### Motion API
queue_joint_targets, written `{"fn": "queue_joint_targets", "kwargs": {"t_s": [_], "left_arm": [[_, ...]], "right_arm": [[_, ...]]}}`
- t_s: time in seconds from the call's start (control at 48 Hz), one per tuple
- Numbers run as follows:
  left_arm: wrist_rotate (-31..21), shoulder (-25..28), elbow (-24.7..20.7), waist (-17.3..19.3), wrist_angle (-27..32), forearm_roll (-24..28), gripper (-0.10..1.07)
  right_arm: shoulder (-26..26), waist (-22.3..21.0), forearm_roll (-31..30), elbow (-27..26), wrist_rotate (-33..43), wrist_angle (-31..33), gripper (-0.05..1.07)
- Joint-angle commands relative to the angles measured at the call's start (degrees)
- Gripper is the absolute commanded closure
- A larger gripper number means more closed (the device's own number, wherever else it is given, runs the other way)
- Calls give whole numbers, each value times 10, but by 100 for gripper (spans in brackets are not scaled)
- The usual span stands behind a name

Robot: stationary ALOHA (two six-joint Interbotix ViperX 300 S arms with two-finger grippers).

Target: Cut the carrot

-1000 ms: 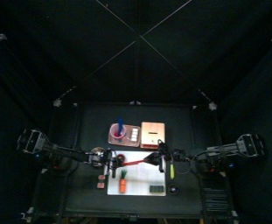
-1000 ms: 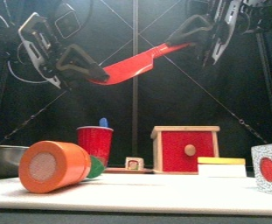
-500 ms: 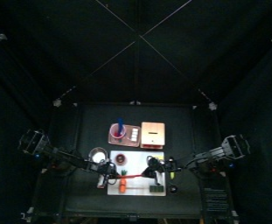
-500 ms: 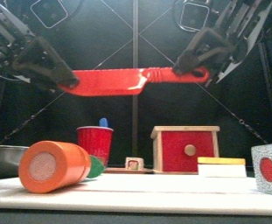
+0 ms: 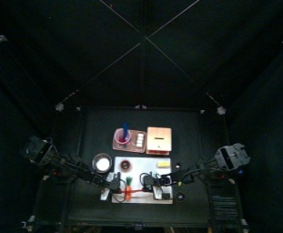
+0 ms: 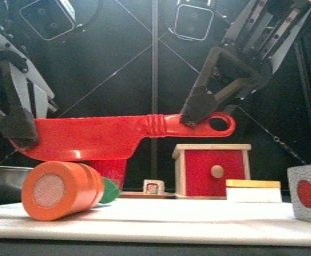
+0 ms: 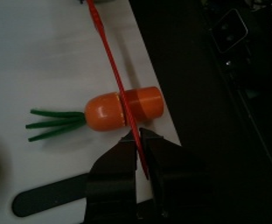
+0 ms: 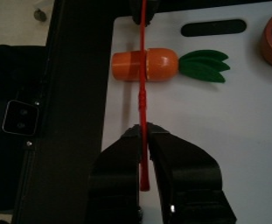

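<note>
Black curtains ring your small surface [image 6: 158,215]. You have a red knife [image 6: 111,133] held level between both arms: your left gripper [image 7: 136,153] pinches the blade end, your right gripper [image 8: 144,149] pinches the handle. Your carrot [image 8: 162,63] lies on the white board [image 8: 226,122], directly under the blade.

The carrot [image 7: 124,108] is short and orange, with green leaves at one end. It lies flat on its side, in the centre of the left wrist view, and near the front view's lower left.
</note>
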Motion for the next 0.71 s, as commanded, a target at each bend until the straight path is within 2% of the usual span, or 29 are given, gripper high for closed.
{"fn": "queue_joint_targets", "kwargs": {"t_s": [0.0,0.688], "left_arm": [[3,-3,-14,-4,-3,-1,58],[4,-22,-11,15,9,10,58]], "right_arm": [[-11,-4,-2,-18,-2,-4,60],[-14,-16,-59,-33,-2,-1,60]]}}
